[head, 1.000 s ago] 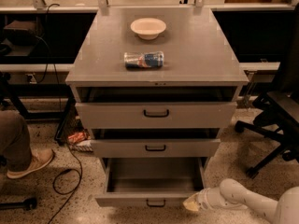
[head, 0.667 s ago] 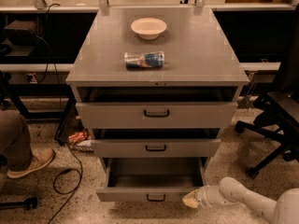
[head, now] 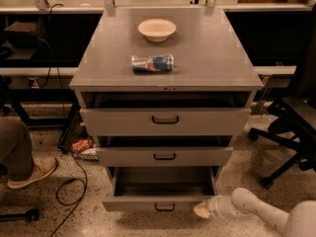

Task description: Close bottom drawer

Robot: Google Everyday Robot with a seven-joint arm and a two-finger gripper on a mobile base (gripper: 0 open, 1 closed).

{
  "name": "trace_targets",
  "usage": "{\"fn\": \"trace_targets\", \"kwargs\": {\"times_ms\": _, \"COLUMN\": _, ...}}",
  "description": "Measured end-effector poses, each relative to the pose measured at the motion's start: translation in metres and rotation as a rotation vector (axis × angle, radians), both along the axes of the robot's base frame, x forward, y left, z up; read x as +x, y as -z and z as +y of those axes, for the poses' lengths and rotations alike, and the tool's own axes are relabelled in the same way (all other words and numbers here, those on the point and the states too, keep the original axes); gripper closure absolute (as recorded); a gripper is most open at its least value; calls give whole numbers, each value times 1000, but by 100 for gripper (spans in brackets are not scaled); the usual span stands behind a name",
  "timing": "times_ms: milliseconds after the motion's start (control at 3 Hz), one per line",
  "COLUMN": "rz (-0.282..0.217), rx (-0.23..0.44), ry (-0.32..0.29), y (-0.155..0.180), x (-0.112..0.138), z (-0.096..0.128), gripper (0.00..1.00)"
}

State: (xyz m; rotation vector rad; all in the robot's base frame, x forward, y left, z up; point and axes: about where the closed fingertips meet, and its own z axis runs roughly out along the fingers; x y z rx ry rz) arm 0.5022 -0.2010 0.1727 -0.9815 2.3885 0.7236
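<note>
Pressing the right end of the pulled-out bottom grey metal drawer (head: pixel 148 203), lowest in the grey cabinet (head: pixel 212 53), the white gripper (head: pixel 201 209) should push straight inward; its clench cannot be told.

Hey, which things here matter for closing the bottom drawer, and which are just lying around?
For the job: bottom drawer, standing open; gripper, low at the right end of its front panel.
Lying about: bowl and can on the cabinet top; top drawer; middle drawer; office chair; shoe; cable.
</note>
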Motion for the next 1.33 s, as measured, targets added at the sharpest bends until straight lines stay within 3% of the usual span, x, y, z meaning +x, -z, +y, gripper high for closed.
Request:
{"fn": "trace_targets", "kwargs": {"times_ms": 333, "rz": -62, "rx": -7, "ry": 47, "y": 7, "x": 24, "z": -9, "gripper": 100}}
{"fn": "trace_targets", "kwargs": {"times_ms": 1000, "rz": -202, "rx": -2, "ry": 92, "y": 11, "x": 84, "z": -6, "gripper": 100}}
{"fn": "trace_targets", "kwargs": {"times_ms": 1333, "rz": -236, "rx": -3, "ry": 107, "y": 16, "x": 107, "z": -4, "gripper": 100}}
